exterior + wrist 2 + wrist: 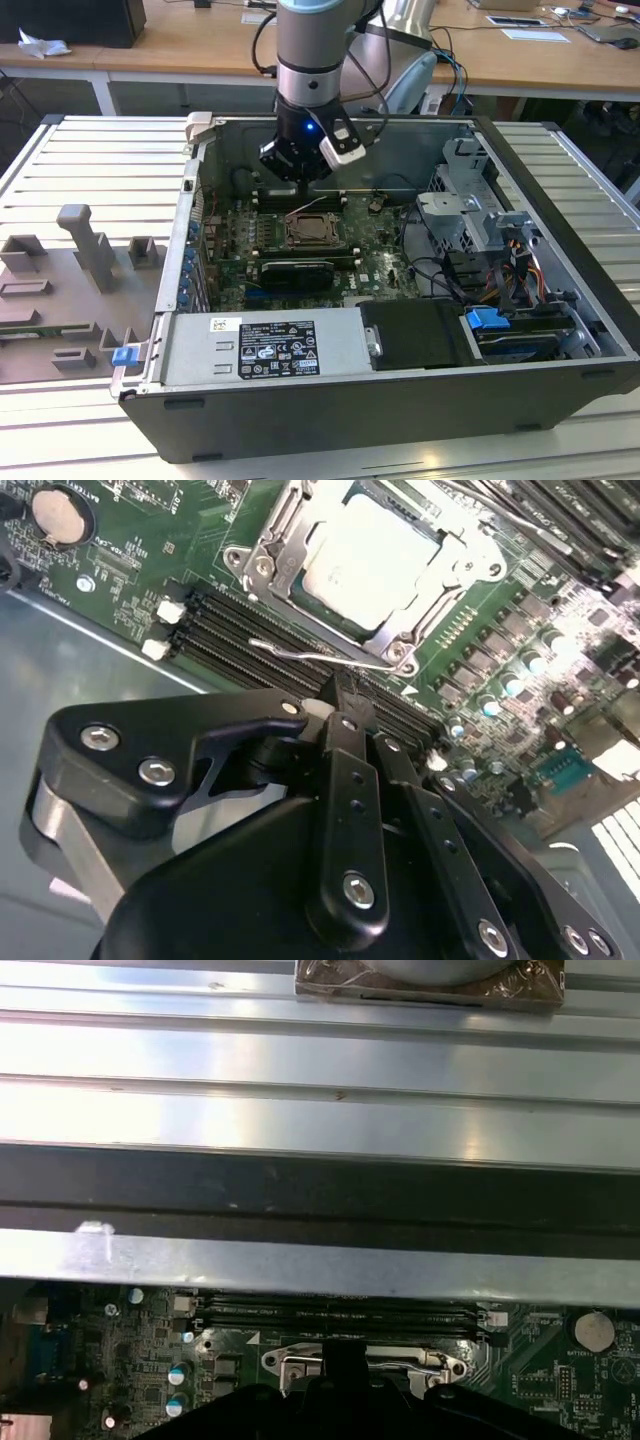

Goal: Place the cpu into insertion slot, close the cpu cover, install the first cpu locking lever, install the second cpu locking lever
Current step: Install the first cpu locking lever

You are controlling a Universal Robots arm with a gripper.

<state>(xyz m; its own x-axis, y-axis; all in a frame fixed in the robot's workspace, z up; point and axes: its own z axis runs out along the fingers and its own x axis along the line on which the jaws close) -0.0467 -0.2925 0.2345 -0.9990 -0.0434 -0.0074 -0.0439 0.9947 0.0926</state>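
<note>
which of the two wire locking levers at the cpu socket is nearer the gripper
The lever along the socket edge beside the black memory slots, just off the gripper tip; the other lever lies along the socket's far edge.

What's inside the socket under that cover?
The cpu lies in the insertion slot, its pale face showing through the cpu cover frame. The cover hides its edges; the chip hides the slot's floor.

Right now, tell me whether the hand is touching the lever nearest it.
Cannot tell. In the second wrist view the hand ends right at the lever, with neither a gap nor contact plain.
</note>
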